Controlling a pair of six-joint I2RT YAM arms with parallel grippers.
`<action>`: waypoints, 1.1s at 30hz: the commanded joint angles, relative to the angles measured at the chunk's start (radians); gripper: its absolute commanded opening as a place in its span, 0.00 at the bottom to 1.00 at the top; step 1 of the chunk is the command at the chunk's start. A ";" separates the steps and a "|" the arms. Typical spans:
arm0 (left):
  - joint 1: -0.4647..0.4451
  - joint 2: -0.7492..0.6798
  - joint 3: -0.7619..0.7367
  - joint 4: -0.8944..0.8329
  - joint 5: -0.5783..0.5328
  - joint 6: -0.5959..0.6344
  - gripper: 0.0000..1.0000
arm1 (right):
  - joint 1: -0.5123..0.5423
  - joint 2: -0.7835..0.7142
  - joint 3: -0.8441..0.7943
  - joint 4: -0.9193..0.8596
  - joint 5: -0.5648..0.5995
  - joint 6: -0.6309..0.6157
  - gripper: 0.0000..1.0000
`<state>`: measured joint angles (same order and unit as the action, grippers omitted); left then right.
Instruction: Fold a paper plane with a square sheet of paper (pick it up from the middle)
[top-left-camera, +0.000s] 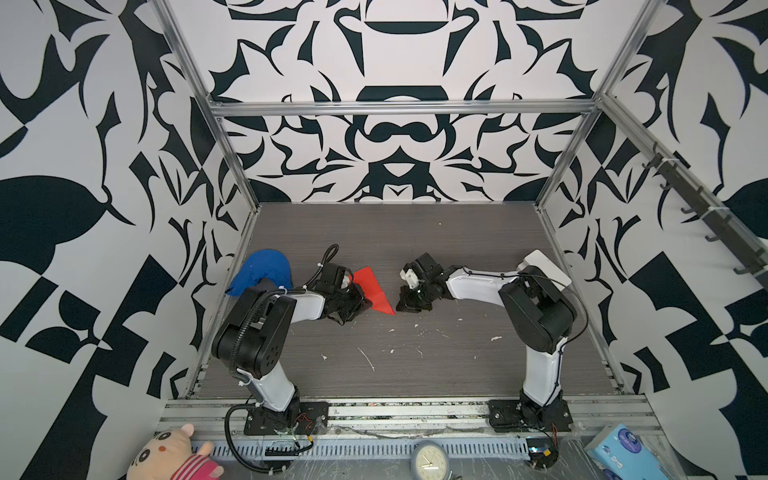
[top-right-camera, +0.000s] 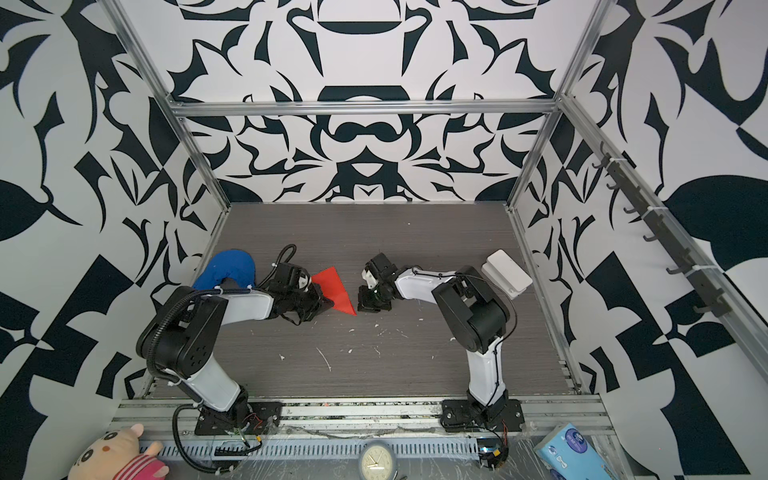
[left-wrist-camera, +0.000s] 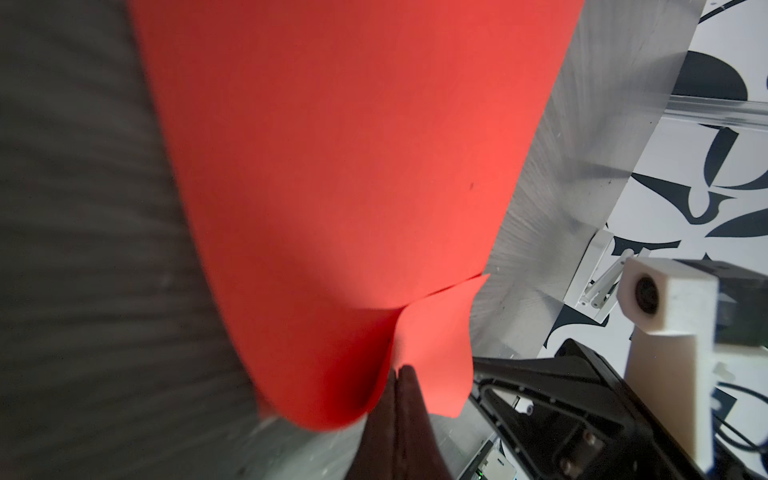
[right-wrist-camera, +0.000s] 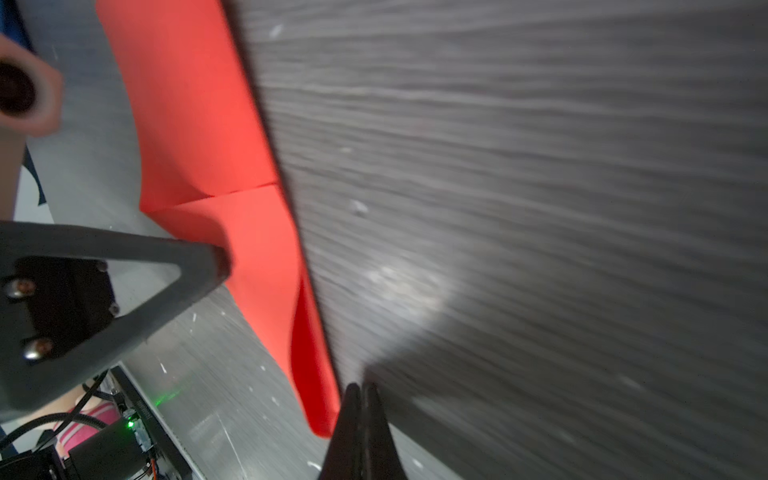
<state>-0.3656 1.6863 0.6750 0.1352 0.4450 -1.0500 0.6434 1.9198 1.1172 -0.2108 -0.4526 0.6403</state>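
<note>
The red sheet of paper (top-left-camera: 372, 290) lies on the dark table as a folded, pointed wedge with layered flaps, seen in both top views (top-right-camera: 333, 291). Its point faces the front. My left gripper (top-left-camera: 361, 302) is at the wedge's left edge. In the left wrist view its jaws (left-wrist-camera: 401, 370) are pressed together on a curled flap of the paper (left-wrist-camera: 357, 166). My right gripper (top-left-camera: 405, 304) sits just right of the paper's point. In the right wrist view its jaws (right-wrist-camera: 360, 387) are shut with nothing between them, beside the red point (right-wrist-camera: 320, 399). I cannot tell if they touch it.
A blue cloth lump (top-left-camera: 259, 270) lies behind the left arm. A white box (top-left-camera: 544, 268) sits by the right wall. White scraps (top-left-camera: 368, 358) dot the front of the table. A plush toy (top-left-camera: 170, 455), a clock (top-left-camera: 430, 461) and a tissue pack (top-left-camera: 623, 449) are below the front rail.
</note>
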 joint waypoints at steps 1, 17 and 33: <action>0.004 0.052 -0.019 -0.135 -0.126 0.001 0.00 | -0.008 -0.077 -0.025 0.005 -0.001 0.001 0.00; 0.005 0.049 -0.024 -0.138 -0.134 0.002 0.00 | 0.099 0.038 0.123 -0.001 0.015 0.015 0.00; 0.005 0.052 -0.025 -0.135 -0.134 0.006 0.00 | 0.047 0.003 0.016 0.035 0.052 0.062 0.00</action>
<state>-0.3668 1.6863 0.6792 0.1265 0.4416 -1.0492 0.7074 1.9606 1.1610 -0.1711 -0.4313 0.6865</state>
